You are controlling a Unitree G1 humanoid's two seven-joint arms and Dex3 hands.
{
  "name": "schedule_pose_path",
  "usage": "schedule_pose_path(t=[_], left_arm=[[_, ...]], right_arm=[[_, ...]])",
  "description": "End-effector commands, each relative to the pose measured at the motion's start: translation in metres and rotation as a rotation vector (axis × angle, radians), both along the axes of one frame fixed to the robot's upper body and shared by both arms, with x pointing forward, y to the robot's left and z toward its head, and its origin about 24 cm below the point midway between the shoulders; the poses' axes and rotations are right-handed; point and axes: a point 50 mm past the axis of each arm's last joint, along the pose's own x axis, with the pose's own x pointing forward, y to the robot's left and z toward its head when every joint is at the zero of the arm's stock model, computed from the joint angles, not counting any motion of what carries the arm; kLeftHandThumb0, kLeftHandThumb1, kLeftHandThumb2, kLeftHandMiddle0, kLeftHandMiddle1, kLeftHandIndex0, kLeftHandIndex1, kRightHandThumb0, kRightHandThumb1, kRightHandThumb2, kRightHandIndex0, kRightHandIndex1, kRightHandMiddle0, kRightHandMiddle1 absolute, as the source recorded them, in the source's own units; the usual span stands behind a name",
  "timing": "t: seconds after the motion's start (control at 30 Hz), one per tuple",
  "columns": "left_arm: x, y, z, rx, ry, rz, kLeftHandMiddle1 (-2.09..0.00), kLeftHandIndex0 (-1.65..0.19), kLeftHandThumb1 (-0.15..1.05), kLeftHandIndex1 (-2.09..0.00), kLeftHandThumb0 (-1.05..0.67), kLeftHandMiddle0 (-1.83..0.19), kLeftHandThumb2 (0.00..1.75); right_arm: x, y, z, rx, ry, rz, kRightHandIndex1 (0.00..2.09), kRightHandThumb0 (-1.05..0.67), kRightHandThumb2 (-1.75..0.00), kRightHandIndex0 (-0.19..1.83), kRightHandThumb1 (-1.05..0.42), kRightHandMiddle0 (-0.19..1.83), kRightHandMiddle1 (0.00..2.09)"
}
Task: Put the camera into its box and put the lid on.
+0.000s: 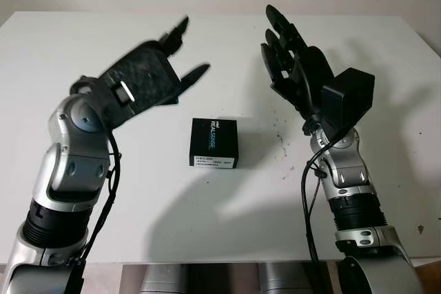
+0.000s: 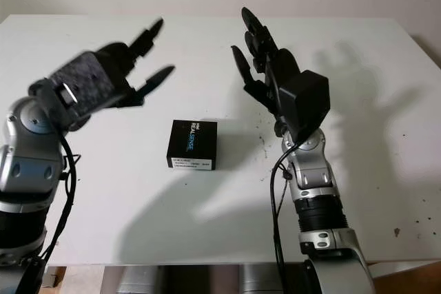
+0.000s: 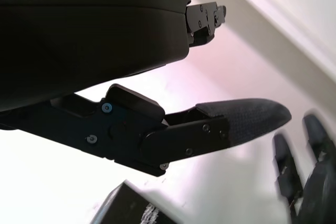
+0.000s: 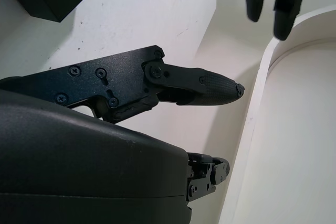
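Your left hand [image 1: 162,67] is raised above the left half of the white table [image 1: 62,46], holding nothing, its fingers extended toward the far edge and not curled. Between your two arms, roughly midway between the table's left and right edges and a little nearer the front edge than the far one, sits the black camera box [image 1: 213,142], lid on, white lettering facing up; neither hand touches it. To its right, your right hand [image 1: 289,53] is lifted above the table, palm turned toward the left hand, fingers [image 4: 210,90] straight and unclenched, grasping nothing.
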Motion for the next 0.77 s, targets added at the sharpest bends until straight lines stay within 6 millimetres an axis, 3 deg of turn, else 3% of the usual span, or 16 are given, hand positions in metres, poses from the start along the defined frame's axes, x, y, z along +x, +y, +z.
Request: schedule_pose_path(t=[0.0,0.07,0.27,0.43,0.73], left_arm=[[0.002,0.007,0.005,-0.131,-0.059,0.028,-0.01,0.14,1.05,-0.02,-0.82,0.17,0.67],[0.005,0.013,0.004,-0.266,-0.092,0.047,0.00,0.18,1.05,0.00,-0.82,0.19,0.62],[0.006,0.028,-0.014,-0.491,-0.152,0.087,0.00,0.19,1.05,0.00,-0.84,0.19,0.72],[0.011,0.041,-0.035,-0.596,-0.214,0.065,0.00,0.19,1.05,0.00,-0.84,0.19,0.75],[0.006,0.052,-0.062,-0.722,-0.226,0.009,0.00,0.19,1.05,0.00,-0.85,0.19,0.74]], right_arm=[[0.002,0.000,0.009,0.003,-0.036,0.006,0.05,-0.61,-0.50,0.10,-1.05,0.11,0.11],[0.002,0.000,0.008,0.002,-0.031,0.005,0.05,-0.61,-0.51,0.10,-1.05,0.11,0.11],[0.004,0.001,0.003,0.032,-0.001,-0.004,0.03,-0.60,-0.52,0.06,-1.05,0.07,0.09],[0.005,-0.001,0.001,0.104,0.047,0.009,0.00,-0.70,-0.52,-0.16,-1.05,-0.12,0.01],[0.002,-0.006,0.000,0.133,0.067,0.003,0.00,-0.73,-0.56,-0.19,-1.05,-0.19,0.00]])
